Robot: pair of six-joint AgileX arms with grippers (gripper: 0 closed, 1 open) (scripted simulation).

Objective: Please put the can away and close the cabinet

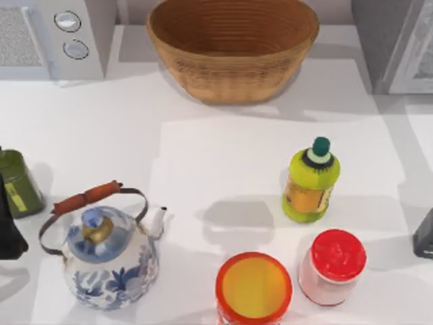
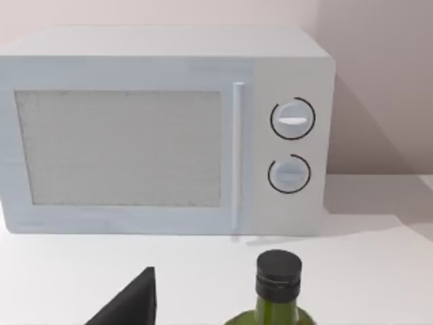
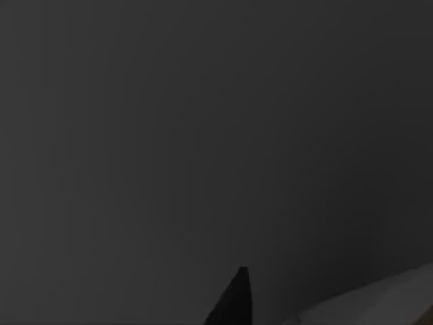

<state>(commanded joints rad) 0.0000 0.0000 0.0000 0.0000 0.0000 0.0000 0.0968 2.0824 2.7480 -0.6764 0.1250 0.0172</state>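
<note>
— Where was the can (image 1: 254, 289)?
— Upright at the near edge of the table (image 1: 203, 156), a little right of centre. Orange-red wall, yellow-orange top, nothing gripping it.
— What stood next to it?
— A red-lidded jar (image 1: 332, 266) just beside it on the right, apart from it. Beyond the jar stood a yellow-green bottle (image 1: 310, 181) with a dark green cap. On the can's left was a blue-and-white kettle (image 1: 106, 256) with its handle raised.
— And the cabinet?
— The grey cabinet (image 1: 399, 44) sat in the far right corner, well apart from the can. A wicker basket (image 1: 233, 47) stood at the far middle and a white microwave (image 1: 57, 34) in the far left corner.
— The arms?
— The left gripper (image 1: 8, 233) was at the table's left edge, near a green bottle (image 1: 17, 183). Its wrist view faced the microwave's door and two dials, with that bottle's black cap in front. The right gripper (image 1: 425, 235) was at the right edge, past the jar. Its wrist view was dark.
— Wide or narrow?
— I could not tell for either one. Neither held anything.
</note>
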